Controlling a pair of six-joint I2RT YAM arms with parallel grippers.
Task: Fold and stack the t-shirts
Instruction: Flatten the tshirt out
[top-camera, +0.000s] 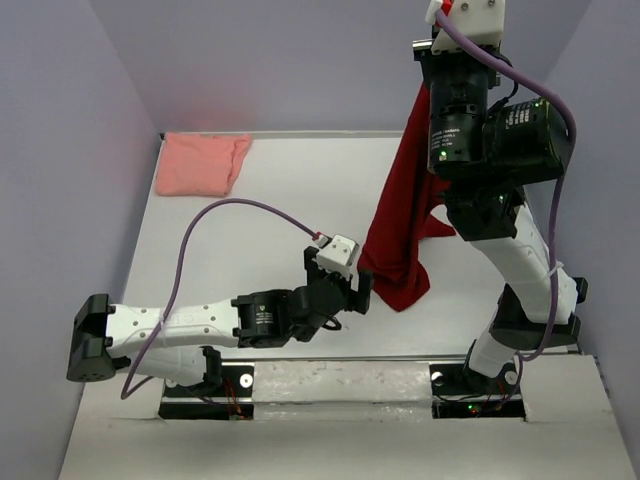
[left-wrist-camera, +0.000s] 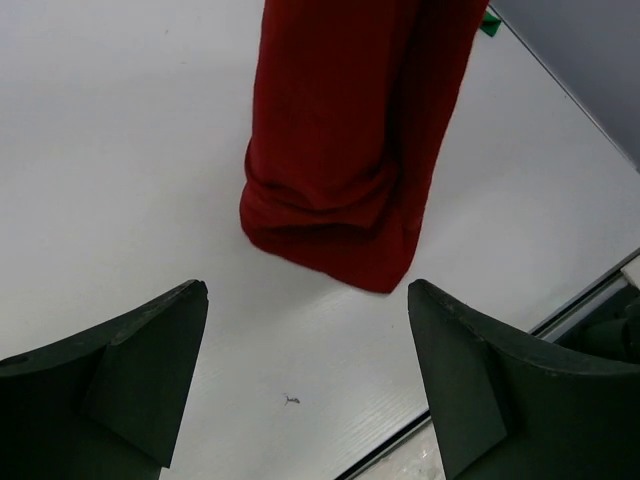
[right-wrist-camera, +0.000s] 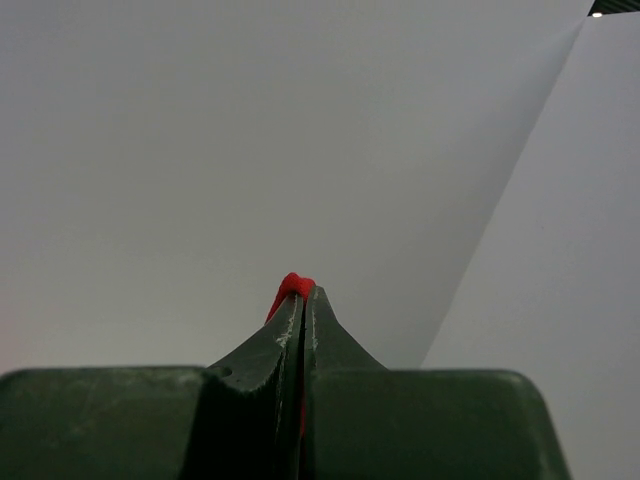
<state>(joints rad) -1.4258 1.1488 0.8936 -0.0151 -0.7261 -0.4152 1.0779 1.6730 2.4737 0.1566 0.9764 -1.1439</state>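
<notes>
A dark red t-shirt hangs in a long bunched column from my right gripper, which is raised high and shut on a pinch of its cloth. The shirt's lower end hangs free above the white table. My left gripper hovers just to the left of that lower end, open, with nothing between its fingers. A pale salmon pink t-shirt lies folded in the far left corner.
A small green sliver shows beside the red shirt near the table's edge; I cannot tell what it is. The table's near edge runs close to the left gripper. Grey walls close in the back and sides.
</notes>
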